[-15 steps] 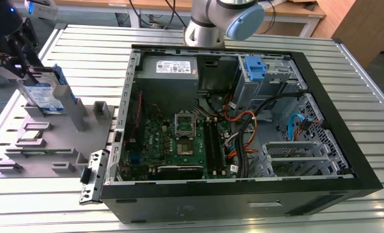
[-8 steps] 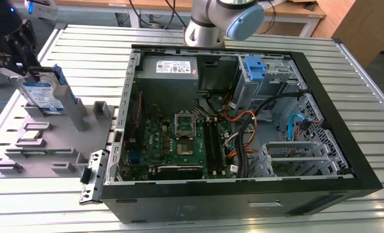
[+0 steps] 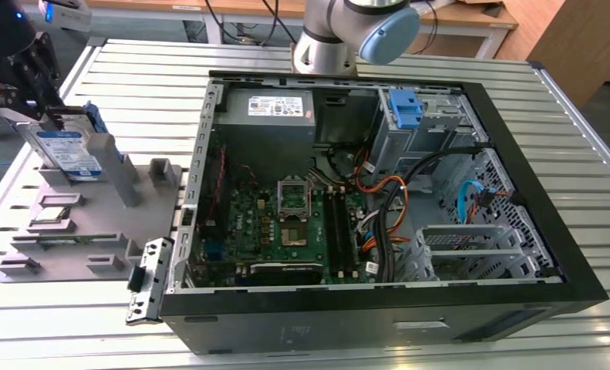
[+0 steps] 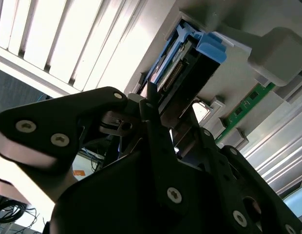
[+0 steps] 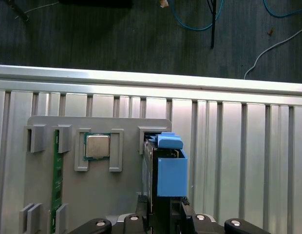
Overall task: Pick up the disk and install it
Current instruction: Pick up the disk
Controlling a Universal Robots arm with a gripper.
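The disk (image 3: 70,150) stands on edge in a slot of the grey parts holder (image 3: 89,231) at the exterior view's left. It is a silver drive with a blue-and-white label and a blue bracket along one side. My gripper (image 3: 39,116) comes down on its top end. In the first wrist view the disk (image 5: 170,175) shows edge-on, running in between my gripper (image 5: 163,214). In the second wrist view the black fingers (image 4: 153,122) press against both sides of the disk's (image 4: 190,58) connector end. The disk stays seated in its slot.
The open computer case (image 3: 536,200) lies on the slatted metal table. Inside are a grey power supply (image 3: 279,108), a motherboard (image 3: 284,223), cables and a drive bay holding a bare blue bracket (image 3: 406,108). The holder also carries a processor chip (image 5: 97,146) and a memory stick (image 5: 56,175).
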